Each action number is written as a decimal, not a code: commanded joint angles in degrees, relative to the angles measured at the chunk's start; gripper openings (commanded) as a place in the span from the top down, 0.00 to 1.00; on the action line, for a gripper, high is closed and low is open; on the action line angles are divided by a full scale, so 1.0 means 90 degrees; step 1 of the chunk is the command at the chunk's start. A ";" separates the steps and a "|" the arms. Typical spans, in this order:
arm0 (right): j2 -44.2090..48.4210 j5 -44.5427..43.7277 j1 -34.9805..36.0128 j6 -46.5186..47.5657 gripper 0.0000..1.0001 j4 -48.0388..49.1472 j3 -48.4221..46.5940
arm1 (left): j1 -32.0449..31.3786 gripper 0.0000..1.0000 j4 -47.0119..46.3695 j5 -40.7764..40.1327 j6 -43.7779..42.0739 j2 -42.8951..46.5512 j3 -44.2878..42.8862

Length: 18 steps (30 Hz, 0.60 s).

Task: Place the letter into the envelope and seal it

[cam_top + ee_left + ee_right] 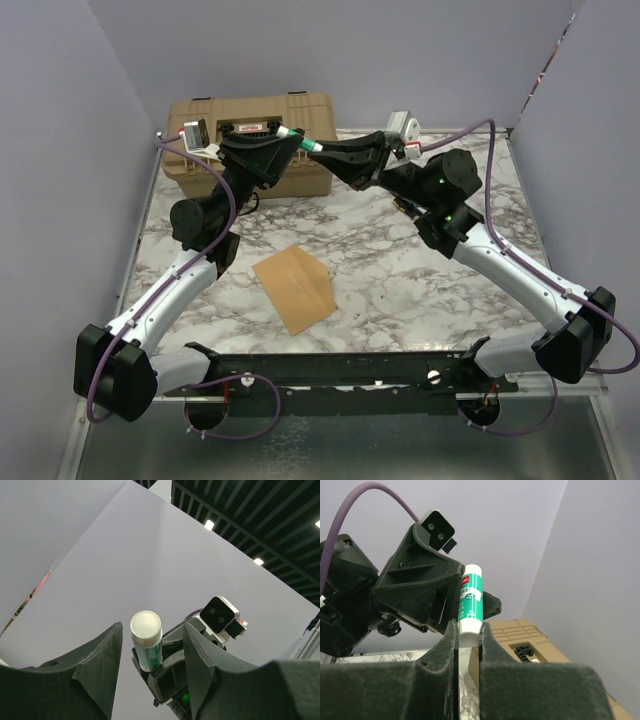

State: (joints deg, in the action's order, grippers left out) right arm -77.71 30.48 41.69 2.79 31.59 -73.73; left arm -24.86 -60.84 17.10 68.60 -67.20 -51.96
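The marble worktop (400, 270) fills the booth floor, closed in by pale lilac walls (60, 150) on the left, back and right. A tan case (200, 115) sits at the back left corner.

The envelope (292, 288) lies flat on the worktop, left of centre and nearer the front rail than the case. It is orange-brown kraft paper and lies askew, with one corner pointing toward the rail. A slanting crease crosses it. I cannot tell from above whether the flap is down.

Bare marble rings the envelope on every side. The left forearm passes near its left corner without touching it.

Both arms reach up and meet in the air in front of the case, well above the envelope. The right claw (468, 627) is clenched on the lower end of a white and green glue stick (470, 600). Its fingers press both sides of the tube.

The left claw (153, 627) is spread wide. The capped top of the stick stands in the gap, clear of both fingers (100, 670).
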 commanded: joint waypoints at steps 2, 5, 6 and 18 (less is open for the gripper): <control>-0.0125 -0.0335 0.0047 -0.0290 1.00 0.0367 0.0034 | -0.0011 0.54 -0.0310 -0.0025 0.0060 -0.0017 -0.0035; -0.0179 -0.0325 0.0046 -0.0499 1.00 0.0270 -0.0056 | -0.0012 0.65 -0.0310 0.0083 0.0107 -0.0084 -0.0114; -0.0190 -0.0338 0.0050 -0.0549 1.00 0.0231 -0.0088 | -0.0020 0.67 -0.0317 0.0125 0.0119 -0.0112 -0.0142; -0.0486 -0.0496 0.0039 -0.2427 1.00 -0.1336 -0.1200 | -0.0032 1.00 -0.0358 0.0261 -0.0492 -0.0102 -0.0259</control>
State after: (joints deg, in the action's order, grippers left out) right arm -80.97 27.90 41.82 -9.21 26.68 -79.31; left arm -24.86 -62.33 17.34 68.82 -68.82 -52.27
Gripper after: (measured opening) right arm 0.084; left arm 0.121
